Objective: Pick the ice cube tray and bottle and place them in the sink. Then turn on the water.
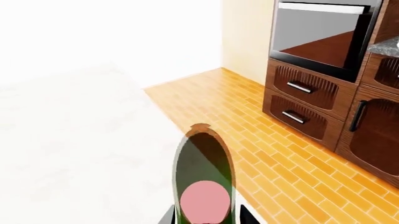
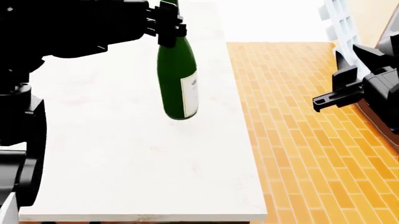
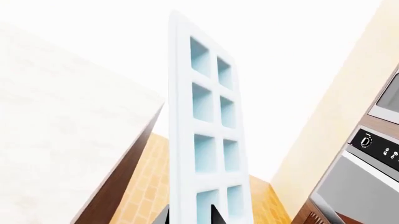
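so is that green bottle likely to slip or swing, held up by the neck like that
Probably somewhat. The bottle looks like smooth glass, so slippery. The left gripper holds only its slim neck while the body hangs tilted over the countertop, so it may swing. Likely heavy and breakable if dropped.

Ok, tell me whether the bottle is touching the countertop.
Apart. The head view shows the bottle hanging from the left gripper by its neck, tilted, its base clear above the countertop.

Dark green bottle point(image 2: 177, 79) with cream label, white pale-blue-celled ice cube tray point(image 3: 206, 135), orange brick-pattern floor point(image 2: 299, 130)
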Robot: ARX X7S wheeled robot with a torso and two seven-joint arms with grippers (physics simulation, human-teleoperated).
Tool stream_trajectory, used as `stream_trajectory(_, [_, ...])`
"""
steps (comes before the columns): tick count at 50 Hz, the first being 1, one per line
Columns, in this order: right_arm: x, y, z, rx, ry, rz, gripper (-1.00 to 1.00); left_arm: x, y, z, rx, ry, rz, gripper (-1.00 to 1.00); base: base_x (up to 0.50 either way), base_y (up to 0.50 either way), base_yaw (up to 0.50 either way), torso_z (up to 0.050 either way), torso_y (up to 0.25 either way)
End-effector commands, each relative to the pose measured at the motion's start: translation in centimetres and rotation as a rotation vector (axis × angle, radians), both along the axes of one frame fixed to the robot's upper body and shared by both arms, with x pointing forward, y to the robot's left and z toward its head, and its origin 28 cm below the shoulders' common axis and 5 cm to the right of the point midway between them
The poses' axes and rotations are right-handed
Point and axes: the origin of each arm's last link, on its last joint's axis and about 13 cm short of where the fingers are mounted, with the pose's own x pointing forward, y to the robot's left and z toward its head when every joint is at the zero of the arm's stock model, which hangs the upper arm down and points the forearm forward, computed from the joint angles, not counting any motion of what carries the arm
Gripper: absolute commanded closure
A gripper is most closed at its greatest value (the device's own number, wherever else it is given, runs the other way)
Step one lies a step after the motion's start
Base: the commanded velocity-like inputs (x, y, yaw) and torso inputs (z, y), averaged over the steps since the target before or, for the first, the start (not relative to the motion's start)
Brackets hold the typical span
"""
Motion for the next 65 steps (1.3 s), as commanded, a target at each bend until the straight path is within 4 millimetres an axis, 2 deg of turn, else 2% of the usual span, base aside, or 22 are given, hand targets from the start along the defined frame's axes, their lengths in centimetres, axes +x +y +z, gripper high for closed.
stream_trajectory(1, [-0.2,0.7,1.2,-0.018,-0.017,0.007,1.0,-2.4,1.9,1.4,-0.038,-0.061,0.027,1.0,-0.5,0.0,0.0,0.0,0.0])
stream_trajectory(8, [-1.6,0.5,2.3,-0.041,-0.02,-0.01,1.0,-4.1,3.6,1.3,-0.055,-0.076,0.052,1.0,-0.5,0.0,0.0,0.0,0.0])
stream_trajectory(14, [-2.9,0.3,2.8,-0.06,-0.019,-0.017,1.0,-5.0,4.2,1.5,-0.069,-0.09,0.06,1.0,0.0,0.0,0.0,0.0,0.0])
stream_trajectory(22, [-3.9,0.0,2.4,-0.065,-0.009,-0.021,1.0,-6.1,5.0,2.2,-0.072,-0.114,0.073,1.0,0.0,0.0,0.0,0.0,0.0])
stream_trajectory(36, [-6.8,-0.6,1.9,-0.066,0.011,-0.041,1.0,-9.8,7.5,2.2,-0.037,-0.146,0.113,1.0,0.0,0.0,0.0,0.0,0.001])
stream_trajectory(45, [-6.6,-0.4,1.6,-0.056,0.005,-0.039,1.0,-11.0,9.1,1.6,-0.05,-0.159,0.156,1.0,0.0,0.0,0.0,0.0,0.001])
stream_trajectory(65, [-5.3,0.7,1.6,-0.091,0.023,-0.003,1.0,-12.0,10.5,1.0,-0.079,-0.163,0.191,1.0,0.02,0.5,0.0,0.001,0.001])
